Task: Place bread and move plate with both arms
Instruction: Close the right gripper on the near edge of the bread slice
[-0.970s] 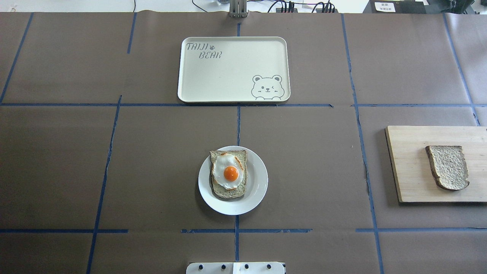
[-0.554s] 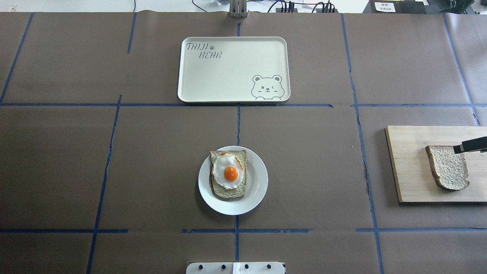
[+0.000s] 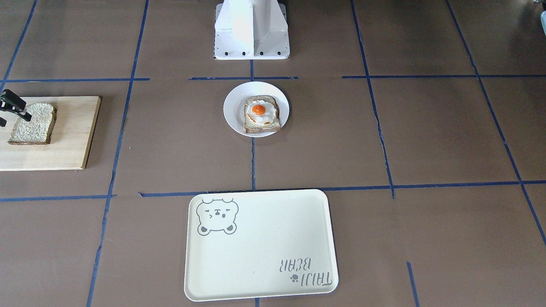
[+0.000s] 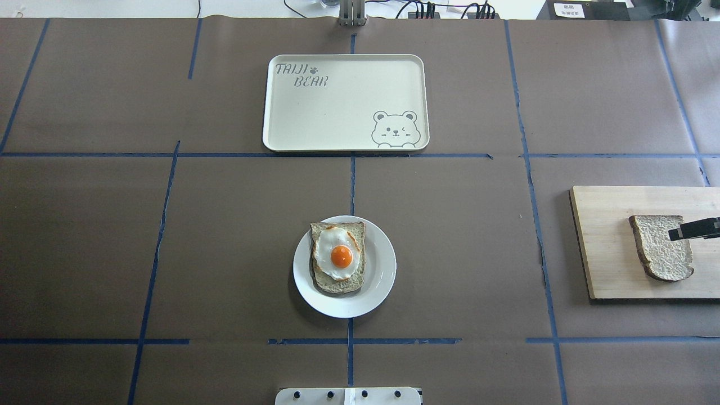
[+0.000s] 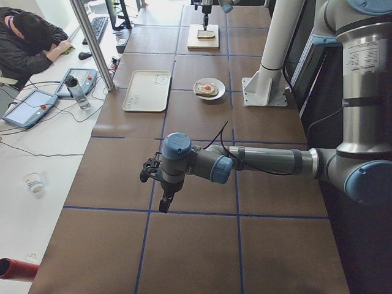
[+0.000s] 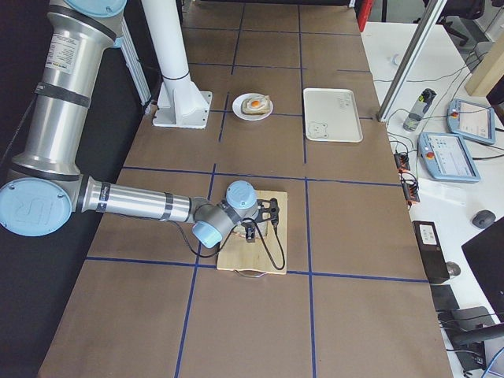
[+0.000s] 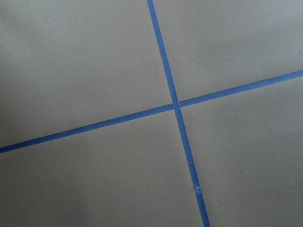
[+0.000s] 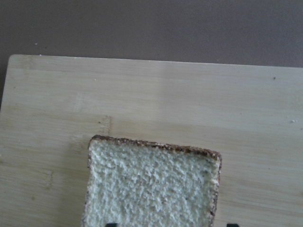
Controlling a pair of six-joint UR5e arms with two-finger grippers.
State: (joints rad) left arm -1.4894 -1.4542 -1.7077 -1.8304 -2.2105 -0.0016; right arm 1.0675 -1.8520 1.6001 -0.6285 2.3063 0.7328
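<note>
The bread (image 4: 658, 250) lies flat on a wooden board (image 4: 604, 264) at the table's right side. My right gripper (image 4: 691, 229) hangs over the bread's right part, coming in from the view's right edge. It also shows in the front view (image 3: 13, 111). In the right wrist view the bread (image 8: 151, 189) fills the lower middle, and two black fingertips (image 8: 111, 224) peek in wide apart at the bottom edge, so the gripper is open. The white plate (image 4: 382, 281) sits at table centre and carries toast with a fried egg (image 4: 339, 257). My left gripper (image 5: 160, 184) shows only in the left side view; it is open.
A cream tray with a bear drawing (image 4: 337, 112) lies beyond the plate, at the far middle of the table. The white robot base (image 3: 251, 30) stands in front of the plate. Blue tape lines cross the brown table cover. The left wrist view shows only table and tape.
The right gripper came into the overhead view from the right edge, then moved a little toward the robot, further over the bread. Bread and plate have not moved.
</note>
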